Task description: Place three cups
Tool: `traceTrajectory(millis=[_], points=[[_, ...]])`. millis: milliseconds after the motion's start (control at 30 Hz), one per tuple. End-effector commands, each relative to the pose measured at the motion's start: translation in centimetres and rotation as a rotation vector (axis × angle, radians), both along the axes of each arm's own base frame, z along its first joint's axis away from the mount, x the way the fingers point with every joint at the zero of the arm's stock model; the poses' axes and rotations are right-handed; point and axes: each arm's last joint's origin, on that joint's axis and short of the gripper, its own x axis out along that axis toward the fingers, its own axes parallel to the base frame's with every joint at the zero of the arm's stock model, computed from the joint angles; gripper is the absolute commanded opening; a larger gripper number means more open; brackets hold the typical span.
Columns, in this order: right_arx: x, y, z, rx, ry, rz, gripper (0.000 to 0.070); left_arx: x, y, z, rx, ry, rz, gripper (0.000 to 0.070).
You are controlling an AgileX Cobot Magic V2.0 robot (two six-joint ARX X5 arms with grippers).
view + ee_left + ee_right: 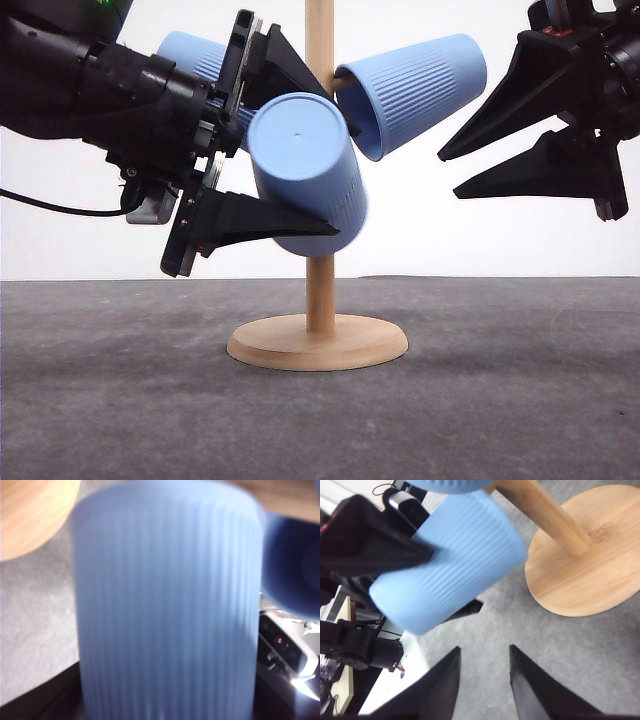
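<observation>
Cup (pixel 305 170) in left gripper (pixel 290 140), ribbing blurred

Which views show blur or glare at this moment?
Front view: the cup held by the left gripper is smeared at its edges, the wooden stand sharp. Left wrist view: that cup is soft and out of focus, with glare at one corner. Right wrist view: slight blur on the cup.

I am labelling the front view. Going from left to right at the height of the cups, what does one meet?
Left claw gripping a light-blue ribbed cup → wooden stand post → second blue cup on the stand → open right claw.
</observation>
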Motion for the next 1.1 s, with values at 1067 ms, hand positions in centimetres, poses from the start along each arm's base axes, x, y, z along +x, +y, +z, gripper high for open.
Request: traceTrajectory(millis=[1067], points=[[0.1,0.1,0.1,-0.007,0.011,0.006,0.0194,0.9,1.1,-0.3,-0.009,-0.002,-0.108,0.0611]])
